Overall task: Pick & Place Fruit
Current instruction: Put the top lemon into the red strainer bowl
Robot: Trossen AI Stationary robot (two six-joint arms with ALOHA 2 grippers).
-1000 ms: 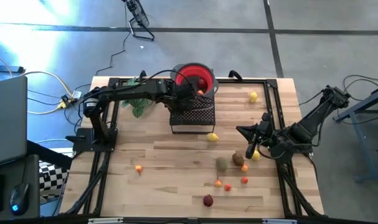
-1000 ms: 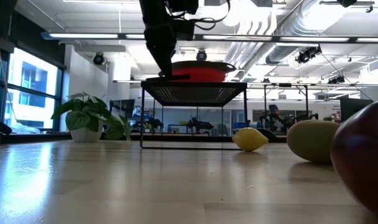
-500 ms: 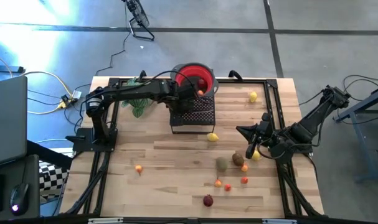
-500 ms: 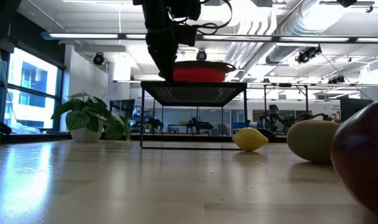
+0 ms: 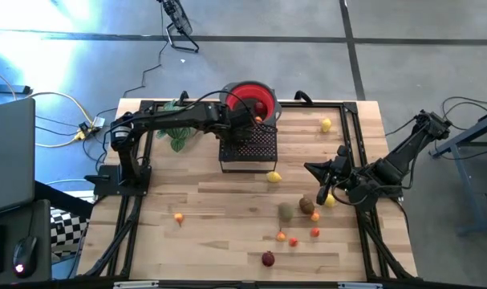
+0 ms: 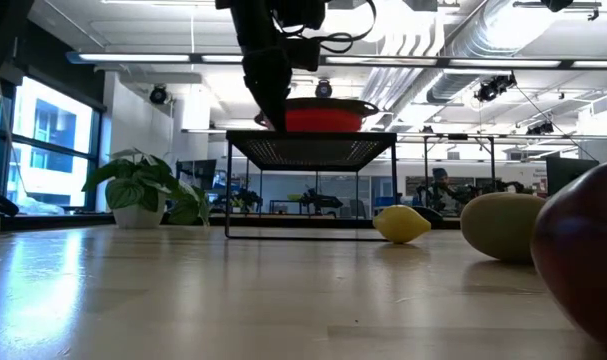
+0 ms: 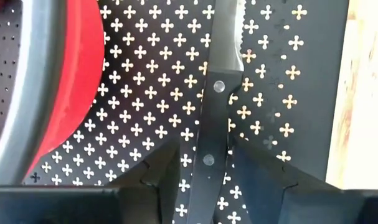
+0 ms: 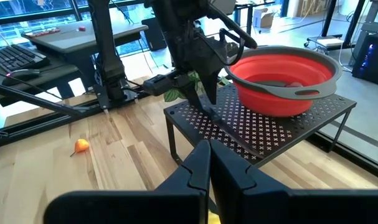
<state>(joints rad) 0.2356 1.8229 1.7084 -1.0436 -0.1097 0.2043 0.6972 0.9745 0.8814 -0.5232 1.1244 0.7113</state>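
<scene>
Left wrist view: left gripper (image 7: 215,177) fingers straddle knife (image 7: 217,112) (parted, grip unclear).

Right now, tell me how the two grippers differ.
The left gripper hangs over the black perforated rack beside the red bowl, its fingers astride the black-handled knife. The right gripper is shut, empty, and waits above the bare table near the scattered fruit. Both are dark and two-fingered.

A dark robot arm (image 6: 266,60) comes down from above onto a black perforated metal stand (image 6: 311,150), its tip beside a red bowl (image 6: 323,115). Below, well away, lie a yellow lemon (image 6: 401,223), an olive-green oval fruit (image 6: 503,227) and a dark red ball (image 6: 583,260). A green leafy plant (image 6: 143,190) stands off to one side.
</scene>
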